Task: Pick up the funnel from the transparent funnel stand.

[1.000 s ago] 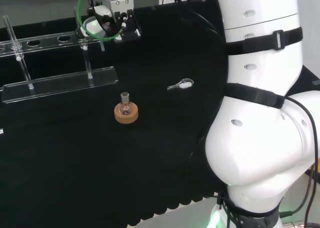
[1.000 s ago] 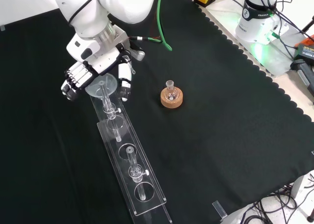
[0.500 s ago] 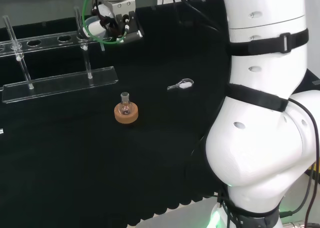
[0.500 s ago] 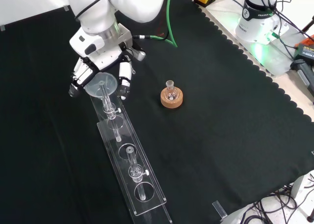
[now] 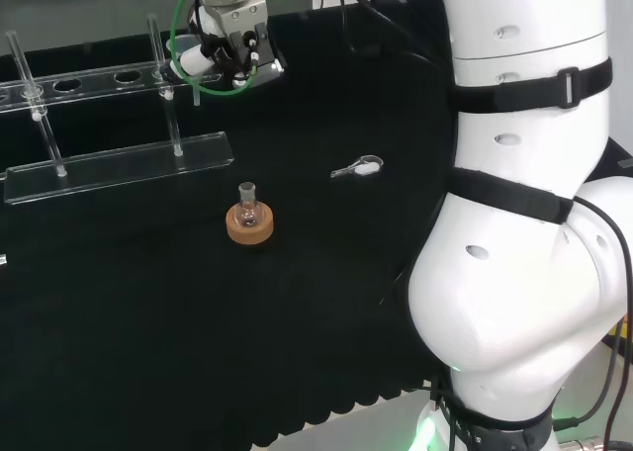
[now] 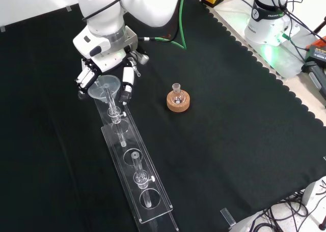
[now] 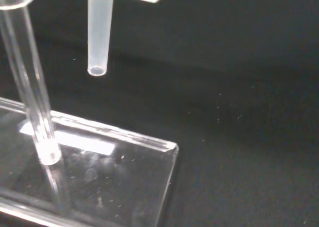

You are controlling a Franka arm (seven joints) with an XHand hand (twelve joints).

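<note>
Upper left of front view: funnel (image 6: 104,85) in stand (image 6: 133,167) is flanked by hand (image 6: 106,73), fingers curled w/ tips down, contact can't be told.

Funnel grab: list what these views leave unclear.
- Head view: the hand and green cable cover the funnel; contact is unclear.
- Front view: fingers flank the funnel bowl; too small to tell touching from apart.
- Wrist view: the funnel bowl is cut off by the edge above the stand.
</note>
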